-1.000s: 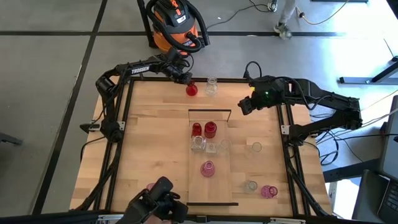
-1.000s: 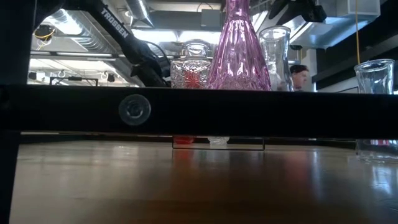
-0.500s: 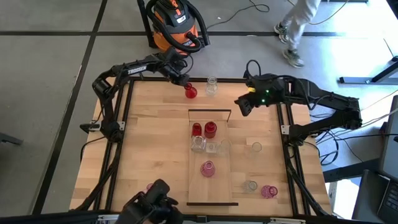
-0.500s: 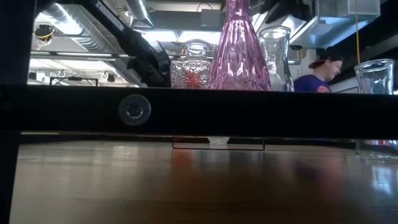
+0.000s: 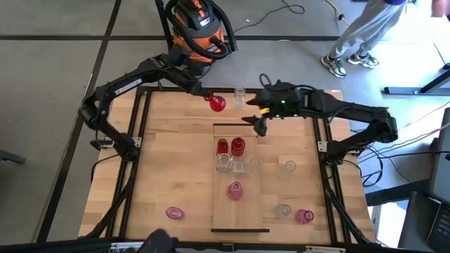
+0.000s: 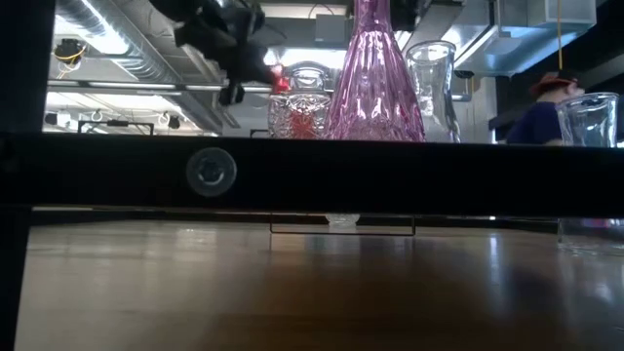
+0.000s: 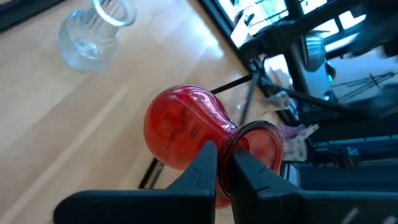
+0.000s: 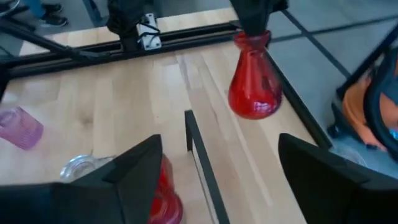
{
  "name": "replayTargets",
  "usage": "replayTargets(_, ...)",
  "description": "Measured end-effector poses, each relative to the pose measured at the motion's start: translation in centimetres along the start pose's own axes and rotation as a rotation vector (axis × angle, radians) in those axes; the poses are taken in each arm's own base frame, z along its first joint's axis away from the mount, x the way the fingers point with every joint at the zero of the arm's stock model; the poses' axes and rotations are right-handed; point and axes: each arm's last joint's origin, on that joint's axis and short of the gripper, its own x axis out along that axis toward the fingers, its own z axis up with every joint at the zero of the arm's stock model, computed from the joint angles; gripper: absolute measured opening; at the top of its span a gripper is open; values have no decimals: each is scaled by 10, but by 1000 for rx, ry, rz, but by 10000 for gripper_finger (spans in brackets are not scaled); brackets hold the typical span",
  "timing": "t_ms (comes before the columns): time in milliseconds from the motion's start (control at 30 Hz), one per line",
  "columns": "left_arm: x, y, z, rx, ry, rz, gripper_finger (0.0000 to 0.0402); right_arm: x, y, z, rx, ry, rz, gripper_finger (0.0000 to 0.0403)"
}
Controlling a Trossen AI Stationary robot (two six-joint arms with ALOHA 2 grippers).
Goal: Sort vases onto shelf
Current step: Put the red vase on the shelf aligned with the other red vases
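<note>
Red vase (image 5: 217, 104) is hanging off the table near its far edge, L gripper (image 7: 225, 167) pinching the rim, fingers together on the glass lip. Shelf (image 5: 251, 204) is lying mid-table w/ two red vases (image 5: 230, 146) sitting at its far end. R gripper (image 5: 257, 124) is hovering over that far end, jaws apart, empty. Judgement: rim pinch is thin, so carry slowly, keep upright, set down beside the reds, and R arm should take it first.
</note>
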Motion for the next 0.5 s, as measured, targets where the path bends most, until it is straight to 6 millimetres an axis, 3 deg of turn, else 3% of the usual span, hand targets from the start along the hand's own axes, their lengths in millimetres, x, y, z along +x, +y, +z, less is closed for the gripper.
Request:
replayTargets(167,-5,-27,-9,18,-5,-36,8,27,2,4,-75,-37,1,321)
replayTargets(500,16,-57,-19,47,27,-77,8,60,-3,4,-100,-62,91,312)
